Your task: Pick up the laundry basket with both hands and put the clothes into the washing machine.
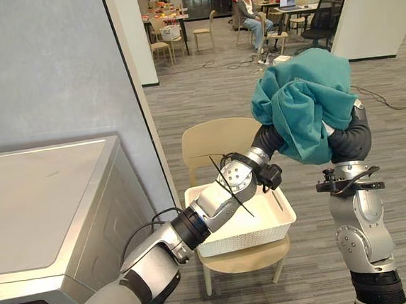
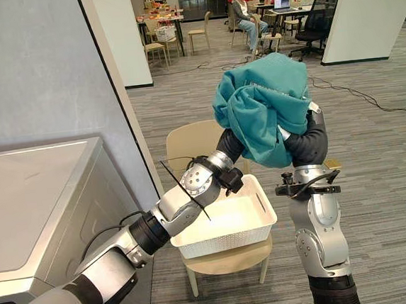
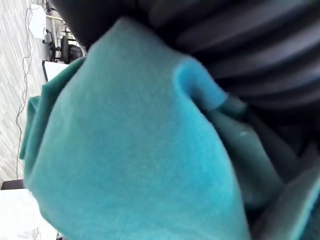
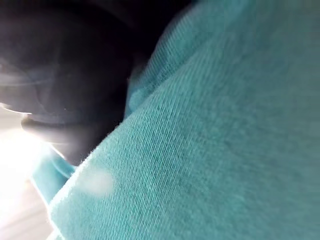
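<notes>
A bundled teal garment point(image 1: 304, 102) hangs in the air above the white laundry basket point(image 1: 257, 240), held between both arms. My left hand point(image 1: 268, 139) reaches into the bundle from its left side, and my right hand point(image 1: 352, 139) goes in from its right; the cloth hides only the ends of both, leaving their dark ribbed covers partly in view. Up close, the teal cloth point(image 3: 135, 150) lies against the left hand's cover, and the same cloth point(image 4: 225, 125) drapes over the right hand. The basket sits on a beige chair point(image 1: 215, 140) and looks empty inside. The silver washing machine point(image 1: 40, 202) stands at the left, seen from above.
A grey partition wall point(image 1: 46, 66) rises behind the washing machine. Grey carpet stretches to the right of the chair. Far back, a person point(image 1: 250, 13) sits among tables, wooden chairs and a black office chair point(image 1: 323, 17).
</notes>
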